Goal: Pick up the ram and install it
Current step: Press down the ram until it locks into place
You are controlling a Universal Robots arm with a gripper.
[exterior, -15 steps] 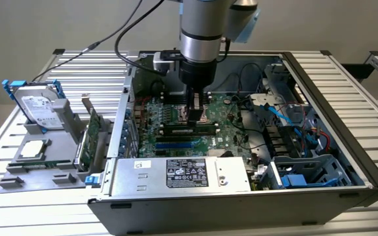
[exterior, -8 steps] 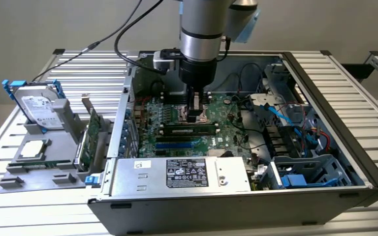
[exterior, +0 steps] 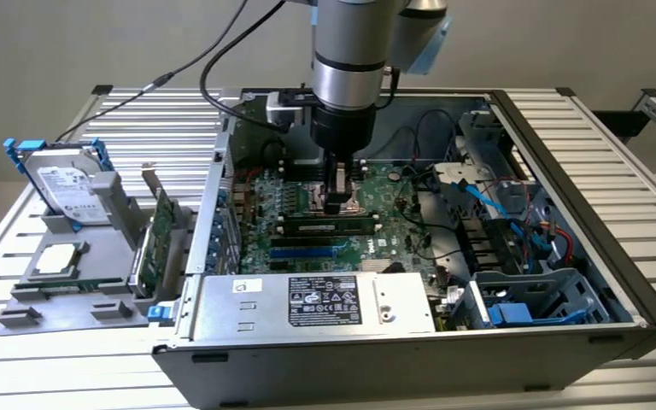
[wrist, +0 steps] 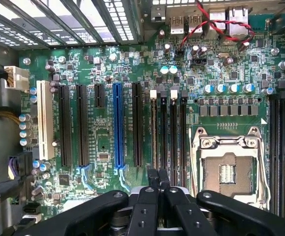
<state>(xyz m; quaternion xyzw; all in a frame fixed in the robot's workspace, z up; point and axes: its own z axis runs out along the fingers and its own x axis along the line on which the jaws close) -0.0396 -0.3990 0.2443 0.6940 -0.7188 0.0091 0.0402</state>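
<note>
1. The robot arm reaches straight down into the open grey metal computer case (exterior: 419,376), which lies on its side on a slatted aluminium table (exterior: 601,120).
2. Its black two-fingered gripper (exterior: 343,202) hangs low over the big green motherboard (exterior: 262,232), near the middle of the board.
3. From the wrist view, the gripper (wrist: 158,183) has its jaws drawn tight together, with the tips just above the bank of narrow black memory slots (wrist: 174,132). I cannot make out anything pinched between them.
4. The ram (exterior: 328,226), a long thin green stick with a row of dark chips, stands on edge in a memory slot just beside the fingertips, on the side nearer the silver boxed power supply (exterior: 317,303). Whether the fingers touch it, I cannot tell.
5. The square metal processor socket (wrist: 228,167) sits just beside those slots, and a long blue expansion slot (wrist: 117,123) lies on their other side.
6. Outside the case, to the exterior view's left, a grey plastic fixture (exterior: 32,312) holds a silver hard drive (exterior: 66,184) upright and a wider green expansion card (exterior: 160,231) on edge.
</note>
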